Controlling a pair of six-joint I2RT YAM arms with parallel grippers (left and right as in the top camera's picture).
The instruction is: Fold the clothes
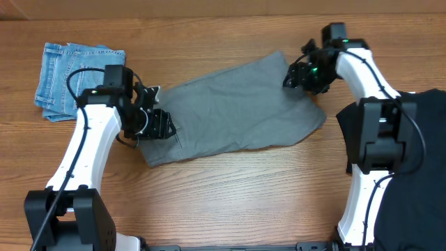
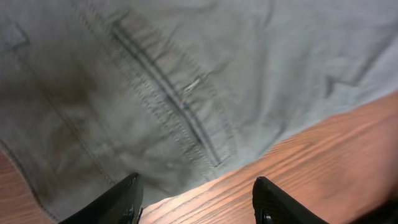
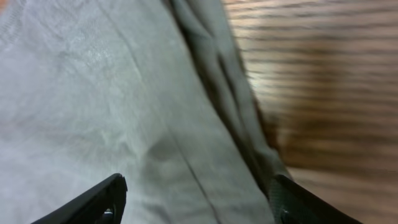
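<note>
The grey clothes [image 1: 237, 111] lie flat across the middle of the table, folded into a long slab running from lower left to upper right. My left gripper [image 1: 157, 125] is open at the cloth's left end, over its lower edge. In the left wrist view its fingers [image 2: 196, 202] straddle the cloth's edge, with a stitched pocket [image 2: 180, 106] ahead. My right gripper [image 1: 298, 78] is open at the middle of the cloth's right end. The right wrist view shows its fingers [image 3: 196, 202] spread over grey cloth [image 3: 112, 112] and a folded edge.
Folded light-blue denim jeans [image 1: 70, 77] lie at the far left. A black garment [image 1: 418, 160] lies at the right edge, partly under the right arm. Bare wooden table [image 1: 244, 195] runs along the front.
</note>
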